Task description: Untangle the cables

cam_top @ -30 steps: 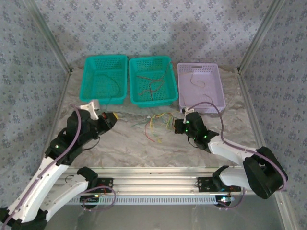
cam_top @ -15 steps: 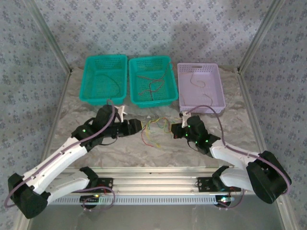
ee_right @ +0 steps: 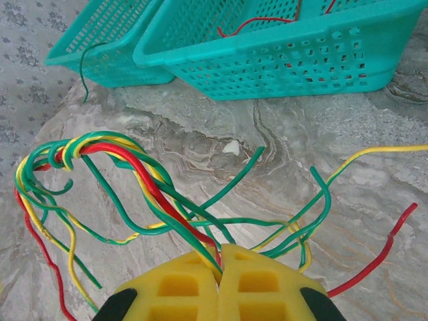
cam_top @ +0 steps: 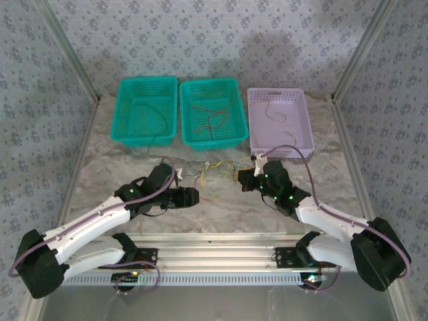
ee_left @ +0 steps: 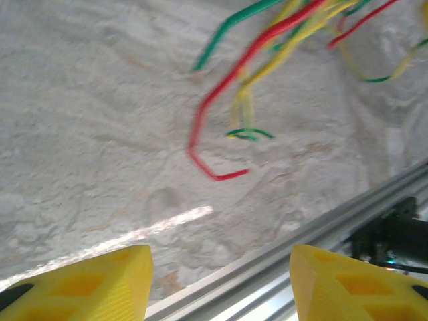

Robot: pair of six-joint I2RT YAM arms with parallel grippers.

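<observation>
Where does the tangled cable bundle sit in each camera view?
Top external: cable bundle at centre, between left gripper and right gripper, before the middle teal basket.
Left wrist: bundle upper right, over bare tabletop.
Right wrist: bundle left and centre, pinched in right gripper's fingers.
Shared landmark: marbled tabletop.

On my overhead feed I see three baskets in a row along the far edge of the table (cam_top: 120,170). The left teal basket (cam_top: 134,107) sits toward the far left corner. The middle teal basket (cam_top: 212,142) stands just beside it, their long sides nearly touching. The lilac basket (cam_top: 294,130) sits a little apart to the right, set slightly nearer. The table top is grey and marbled. An aluminium rail (cam_top: 214,254) runs along its near edge. Patterned blue-grey walls (cam_top: 214,40) close in the back and sides.
</observation>
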